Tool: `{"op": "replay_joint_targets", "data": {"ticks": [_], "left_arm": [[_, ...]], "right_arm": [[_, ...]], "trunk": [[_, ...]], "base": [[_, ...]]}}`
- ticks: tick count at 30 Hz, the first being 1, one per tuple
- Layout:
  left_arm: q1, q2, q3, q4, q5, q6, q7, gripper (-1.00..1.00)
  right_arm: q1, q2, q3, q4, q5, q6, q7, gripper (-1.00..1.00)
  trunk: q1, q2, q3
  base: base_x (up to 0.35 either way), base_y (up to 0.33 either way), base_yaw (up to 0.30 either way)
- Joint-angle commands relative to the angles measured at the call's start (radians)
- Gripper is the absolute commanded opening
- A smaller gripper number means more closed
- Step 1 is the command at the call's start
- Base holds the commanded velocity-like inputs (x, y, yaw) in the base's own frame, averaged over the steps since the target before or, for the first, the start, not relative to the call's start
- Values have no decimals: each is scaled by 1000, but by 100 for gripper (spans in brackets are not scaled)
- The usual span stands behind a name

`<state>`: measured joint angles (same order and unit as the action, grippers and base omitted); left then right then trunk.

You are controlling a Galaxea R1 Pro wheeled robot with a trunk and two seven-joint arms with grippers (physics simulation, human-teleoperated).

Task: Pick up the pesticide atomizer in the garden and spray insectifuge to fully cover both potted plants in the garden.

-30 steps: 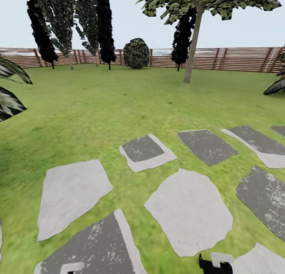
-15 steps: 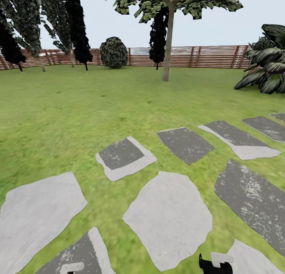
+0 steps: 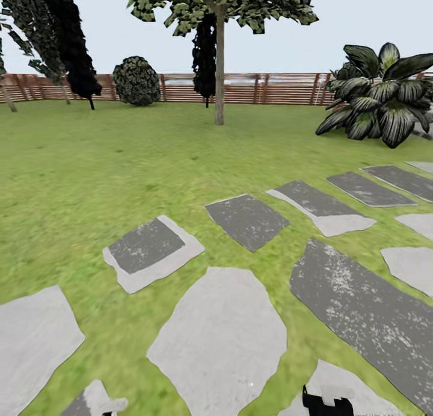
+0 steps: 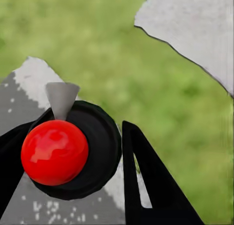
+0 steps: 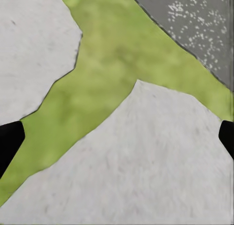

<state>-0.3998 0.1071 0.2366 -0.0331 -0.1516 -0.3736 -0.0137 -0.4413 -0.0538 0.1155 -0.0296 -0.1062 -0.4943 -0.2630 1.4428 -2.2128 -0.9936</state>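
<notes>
- The garden lawn lay soft, mottled green, running back to a brown slatted wooden fence under a pale, flat sky.
- Flat stepping stones sat scattered across the grass: some pale grey and smooth, others dark and speckled white, all with irregular angular outlines.
- A slim-trunked tree stood near the fence with blocky leaf clusters overhead; a round, dense shrub sat further left, beside tall dark conifers.
- Over on the right, a big bush spread broad, dark, white-streaked leaves.
- In the left wrist view, the pesticide atomizer sat between the black fingers of the left gripper, seen from above: glossy red ball on top, round dark body, small grey cone-shaped nozzle. The fingers pinched it from both sides.
- Below it lay speckled dark stone with a pale rim, then blurred grass.
- The right gripper was spread wide, its black fingertips at the frame's edges, with nothing between them; pale stone and a strip of grass lay beneath.
</notes>
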Motion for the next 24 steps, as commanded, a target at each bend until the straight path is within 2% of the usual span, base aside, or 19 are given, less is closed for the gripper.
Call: {"op": "replay_joint_targets", "data": {"ticks": [1, 24], "left_arm": [[-1, 0, 9, 1, -9, -4, -2, -100], [-1, 0, 7, 1, -6, -4, -2, -100]], "right_arm": [[0, 0, 9, 0, -10, -3, -1, 100], [0, 0, 9, 0, -10, -3, -1, 100]], "trunk": [[0, 0, -1], [0, 0, -1]], "base": [[158, -244, -296], [155, -244, -297]]}}
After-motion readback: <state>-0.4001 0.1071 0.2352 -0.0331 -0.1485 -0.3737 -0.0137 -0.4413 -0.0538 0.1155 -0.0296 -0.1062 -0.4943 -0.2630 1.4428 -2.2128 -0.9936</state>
